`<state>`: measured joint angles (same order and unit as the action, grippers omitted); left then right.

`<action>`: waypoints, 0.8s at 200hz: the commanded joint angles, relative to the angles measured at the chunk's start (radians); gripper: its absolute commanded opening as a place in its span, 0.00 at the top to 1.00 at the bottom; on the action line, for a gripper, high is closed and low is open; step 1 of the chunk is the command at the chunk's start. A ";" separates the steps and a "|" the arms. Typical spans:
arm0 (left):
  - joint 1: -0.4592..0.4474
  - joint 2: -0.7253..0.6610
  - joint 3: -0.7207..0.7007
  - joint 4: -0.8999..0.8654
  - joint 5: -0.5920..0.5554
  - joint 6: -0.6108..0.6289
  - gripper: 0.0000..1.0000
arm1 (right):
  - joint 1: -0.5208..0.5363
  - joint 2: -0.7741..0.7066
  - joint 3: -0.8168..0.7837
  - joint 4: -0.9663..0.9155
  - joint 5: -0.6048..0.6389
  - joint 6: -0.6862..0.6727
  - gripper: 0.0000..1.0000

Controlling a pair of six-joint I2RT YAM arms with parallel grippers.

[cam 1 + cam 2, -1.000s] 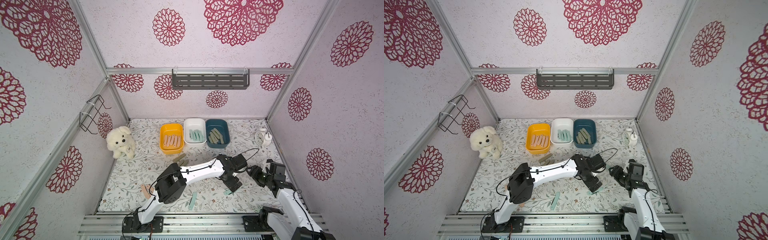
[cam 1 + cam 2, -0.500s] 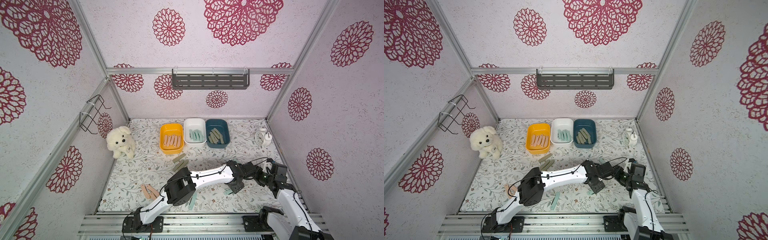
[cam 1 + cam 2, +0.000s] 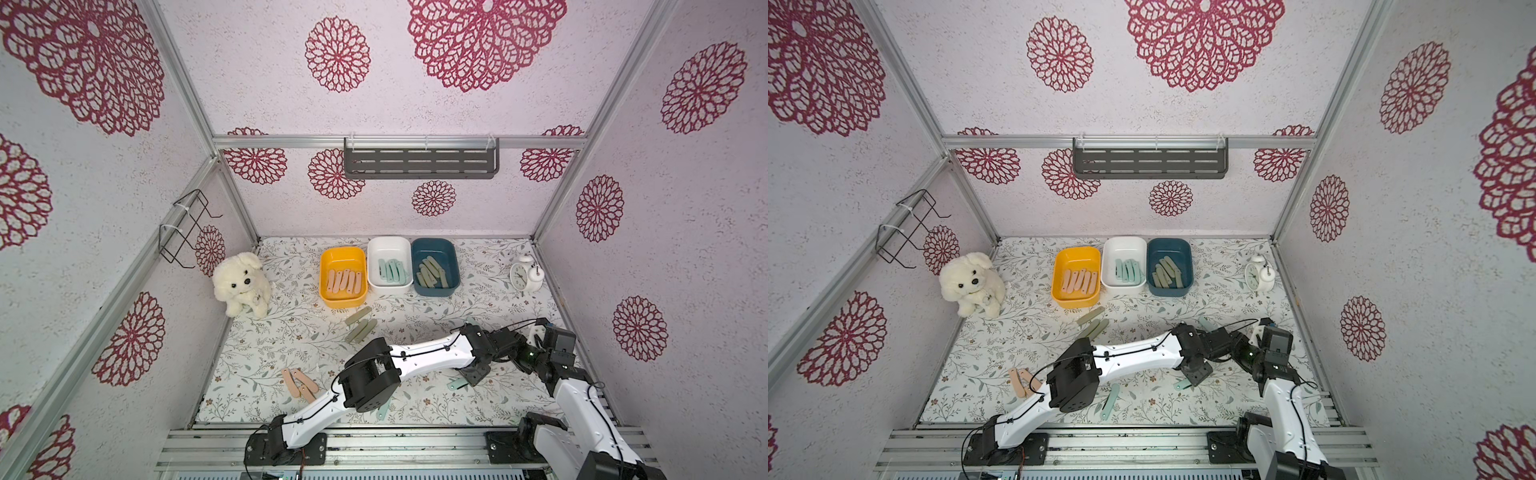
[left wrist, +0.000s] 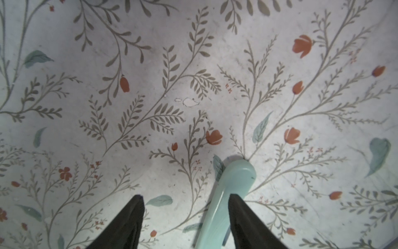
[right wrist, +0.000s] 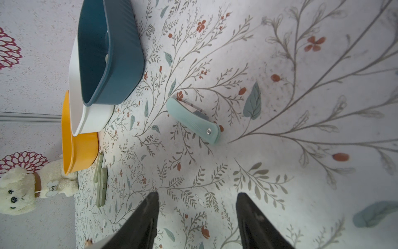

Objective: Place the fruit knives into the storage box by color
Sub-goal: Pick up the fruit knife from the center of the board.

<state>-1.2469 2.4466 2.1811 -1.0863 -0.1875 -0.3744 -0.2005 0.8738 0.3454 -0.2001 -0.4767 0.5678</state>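
1. In both top views: sorted knives [image 3: 344,280] in the yellow box [image 3: 343,301], white box [image 3: 388,248] and blue box [image 3: 434,291] at the back of the tabletop [image 3: 291,332]; left pincer [image 3: 473,376] down at a mint knife [image 3: 457,385].
2. Left wrist: half-wide, astride the mint knife, one finger [image 4: 243,215] touching it, a gap on the other side.
3. Right wrist: right pincer [image 5: 197,194] half-wide, holding nothing; second mint knife [image 5: 193,119] flat on the tabletop, near the blue box.

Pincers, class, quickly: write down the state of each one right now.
Left pincer: open, a mint knife beside one jaw, not clamped.
Right pincer: open, holding nothing.
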 commanded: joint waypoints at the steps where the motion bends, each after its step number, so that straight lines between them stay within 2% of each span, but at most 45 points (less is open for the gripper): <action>1: -0.062 0.004 0.016 0.046 0.057 0.034 0.33 | 0.008 -0.013 -0.003 0.030 -0.059 -0.017 0.39; 133: -0.096 0.040 0.023 0.040 0.220 0.139 0.39 | 0.008 -0.009 0.005 0.020 -0.062 -0.020 0.39; 160: -0.094 0.062 0.022 0.040 0.249 0.155 0.40 | -0.020 -0.008 0.030 -0.003 -0.053 -0.029 0.39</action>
<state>-1.2526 2.4542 2.1788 -1.1213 -0.0814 -0.3435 -0.2134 0.8722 0.3344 -0.2470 -0.4419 0.5491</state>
